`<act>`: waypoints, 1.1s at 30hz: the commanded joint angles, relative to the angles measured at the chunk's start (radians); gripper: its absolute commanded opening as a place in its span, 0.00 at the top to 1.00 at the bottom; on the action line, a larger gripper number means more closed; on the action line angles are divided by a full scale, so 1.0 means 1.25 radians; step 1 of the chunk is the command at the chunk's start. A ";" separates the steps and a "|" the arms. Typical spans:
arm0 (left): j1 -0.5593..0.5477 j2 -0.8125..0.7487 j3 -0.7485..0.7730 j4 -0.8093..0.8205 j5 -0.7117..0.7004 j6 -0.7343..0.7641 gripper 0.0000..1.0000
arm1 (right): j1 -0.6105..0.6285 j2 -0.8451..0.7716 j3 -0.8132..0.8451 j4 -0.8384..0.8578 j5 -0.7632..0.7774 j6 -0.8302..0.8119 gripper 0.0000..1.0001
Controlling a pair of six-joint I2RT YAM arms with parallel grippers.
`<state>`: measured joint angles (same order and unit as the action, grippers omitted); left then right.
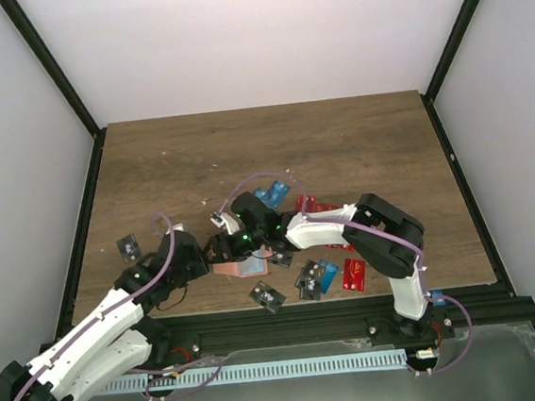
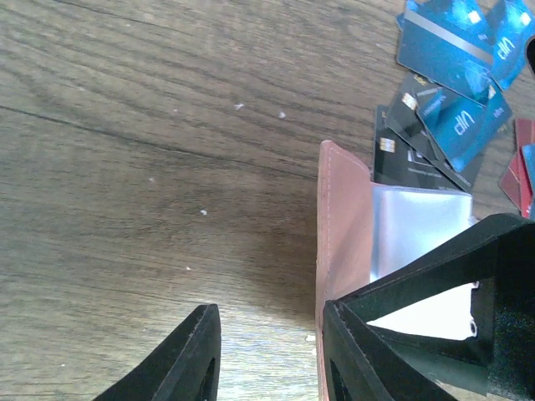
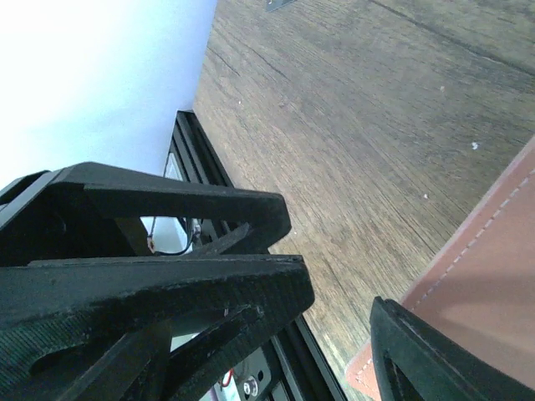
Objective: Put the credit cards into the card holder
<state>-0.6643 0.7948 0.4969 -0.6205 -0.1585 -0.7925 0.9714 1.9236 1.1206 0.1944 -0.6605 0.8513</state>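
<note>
card holder (image 1: 241, 267) lies near the counter's near edge, a bit left of middle, with its tan flap and silvery lining facing up. Both grippers crowd it.

left gripper (image 2: 267, 322): the jaws are partly open with only bare wood in the gap. Its right finger (image 2: 393, 334) overlaps the holder's tan edge. Can't tell if it actually presses on it.

right gripper (image 3: 334, 288): the jaws are apart, and the gap shows mostly the left gripper's black fingers. The lower finger (image 3: 435, 359) sits in front of the holder's stitched corner. Can't tell if that is contact or just overlap. Nothing is visibly clamped.

In the way, from the left wrist view:
- blue cards (image 2: 451, 50) and black cards (image 2: 414, 142) are fanned over each other just past the holder's far end. The nearest black one butts against the silver lining.
- red card edge (image 2: 522, 167) pokes in at that pile's outer side.

Overhead:
- lone black card (image 1: 128, 244) lies toward the left edge, beside the left arm.
- second black card (image 1: 267, 296) sits right at the near edge, just in front of the holder.
- red card (image 1: 355, 273) lies further right along the near edge.
- blue card (image 1: 272, 195) and far red card (image 1: 315, 203) lie behind the right forearm (image 1: 322, 228), toward the counter's middle.
- The forearm lies across the scatter and hides part of it.
</note>
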 commanded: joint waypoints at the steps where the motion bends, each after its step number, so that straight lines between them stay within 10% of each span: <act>1: -0.008 -0.029 0.008 0.087 0.041 -0.018 0.66 | -0.002 0.077 0.007 -0.038 0.073 0.020 0.34; 7: -0.008 -0.021 -0.049 0.161 0.049 -0.031 0.72 | -0.016 0.105 -0.027 -0.033 0.099 0.031 0.44; 16: -0.008 -0.072 -0.137 0.227 -0.003 -0.055 0.75 | -0.036 0.121 -0.073 -0.030 0.117 0.023 0.86; 33: -0.006 0.088 -0.153 0.429 0.031 0.000 0.72 | -0.042 0.087 -0.055 -0.123 0.118 -0.041 0.94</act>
<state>-0.6712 0.8124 0.3080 -0.2005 -0.1528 -0.8268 0.9241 2.0575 1.0672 0.2115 -0.5964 0.8509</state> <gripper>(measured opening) 0.285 0.045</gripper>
